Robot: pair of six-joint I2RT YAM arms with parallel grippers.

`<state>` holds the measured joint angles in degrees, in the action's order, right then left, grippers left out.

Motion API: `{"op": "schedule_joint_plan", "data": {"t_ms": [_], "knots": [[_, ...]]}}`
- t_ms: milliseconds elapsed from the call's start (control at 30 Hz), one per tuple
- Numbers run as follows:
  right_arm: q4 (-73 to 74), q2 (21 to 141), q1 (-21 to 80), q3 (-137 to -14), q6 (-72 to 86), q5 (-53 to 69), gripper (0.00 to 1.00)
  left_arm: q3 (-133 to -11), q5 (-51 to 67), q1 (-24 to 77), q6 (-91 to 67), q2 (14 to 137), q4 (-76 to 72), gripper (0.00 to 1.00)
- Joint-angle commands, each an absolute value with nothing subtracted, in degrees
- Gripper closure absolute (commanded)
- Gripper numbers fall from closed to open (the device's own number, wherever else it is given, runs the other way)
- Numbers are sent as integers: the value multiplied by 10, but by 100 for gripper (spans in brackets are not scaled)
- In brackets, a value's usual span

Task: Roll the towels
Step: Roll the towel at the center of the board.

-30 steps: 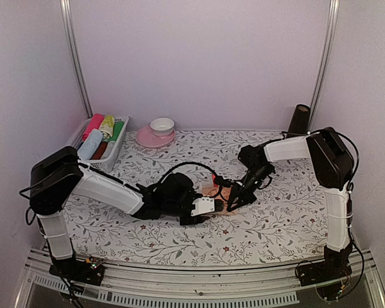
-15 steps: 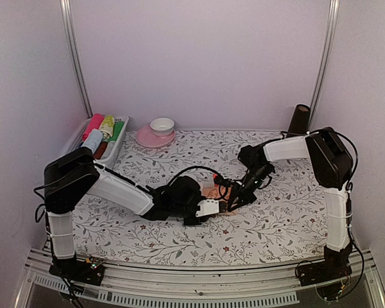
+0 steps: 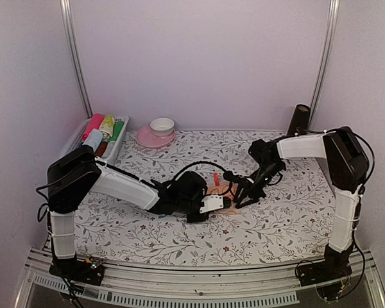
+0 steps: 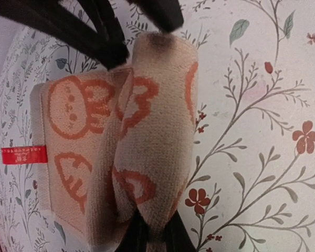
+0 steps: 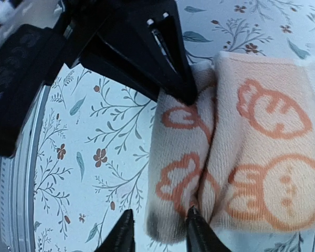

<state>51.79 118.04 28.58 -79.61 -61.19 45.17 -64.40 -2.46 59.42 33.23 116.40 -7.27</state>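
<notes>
One pale peach towel (image 4: 152, 121) with orange round prints lies partly rolled on the floral sheet, mid-table (image 3: 219, 190). A red tag (image 4: 23, 155) marks its flat end. My left gripper (image 4: 155, 231) is shut on the near end of the rolled fold, cloth bulging out between the two tips. My right gripper (image 5: 157, 231) is open at the roll's opposite end (image 5: 170, 184): one tip stands clear of the cloth, the other rests at the crease. In the top view the left gripper (image 3: 223, 204) and right gripper (image 3: 239, 197) face each other, hiding most of the towel.
A white basket (image 3: 119, 149) of colourful rolled items stands at the back left. Beside it is a pink plate (image 3: 144, 138) with a bowl. A black cylinder (image 3: 300, 119) stands at the back right. The floral sheet (image 3: 276, 218) covers the table.
My left gripper came down and closed on the rolled fold. The right gripper let go and opened, its arm shifting slightly right.
</notes>
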Motion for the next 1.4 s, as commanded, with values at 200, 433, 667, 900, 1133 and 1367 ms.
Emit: {"op": "schedule_joint_plan", "data": {"t_ms": [200, 433, 667, 900, 1133, 1367], "knots": [[234, 924, 287, -543, -701, 381, 40, -736, 160, 543, 217, 1200, 133, 100], [161, 918, 338, -494, -716, 329, 39, -784, 270, 503, 180, 1224, 190, 99], [103, 932, 363, -488, -672, 293, 39, -819, 309, 485, 171, 1251, 223, 98], [102, 968, 378, -494, -670, 263, 45, -842, 339, 473, 166, 1272, 246, 97], [81, 1002, 384, -510, -637, 221, 56, -860, 347, 469, 168, 1287, 265, 95], [66, 1024, 384, -516, -620, 185, 62, -862, 352, 466, 169, 1288, 268, 92]]}}
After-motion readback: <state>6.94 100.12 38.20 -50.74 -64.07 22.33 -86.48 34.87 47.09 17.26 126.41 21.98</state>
